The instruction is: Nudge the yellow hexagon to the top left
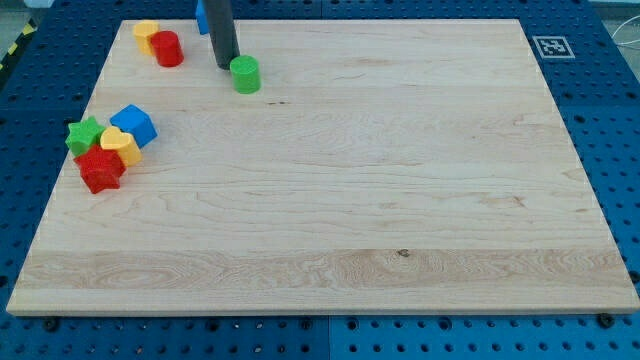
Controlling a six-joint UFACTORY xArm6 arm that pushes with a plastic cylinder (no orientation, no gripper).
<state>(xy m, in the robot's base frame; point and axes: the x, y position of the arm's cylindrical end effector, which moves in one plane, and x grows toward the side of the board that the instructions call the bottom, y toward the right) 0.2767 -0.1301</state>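
The yellow hexagon (145, 32) lies near the board's top left corner, touching the red cylinder (168, 49) on its lower right. My tip (227, 66) is on the board to the right of that pair, just left of the green cylinder (245, 75) and almost touching it. A blue block (202, 16) sits at the top edge, partly hidden behind the rod.
A cluster sits at the left edge: green star (84, 134), blue cube (135, 124), yellow heart (120, 147), red star (100, 170). The wooden board (380, 200) has a black-and-white marker (551, 46) at its top right corner.
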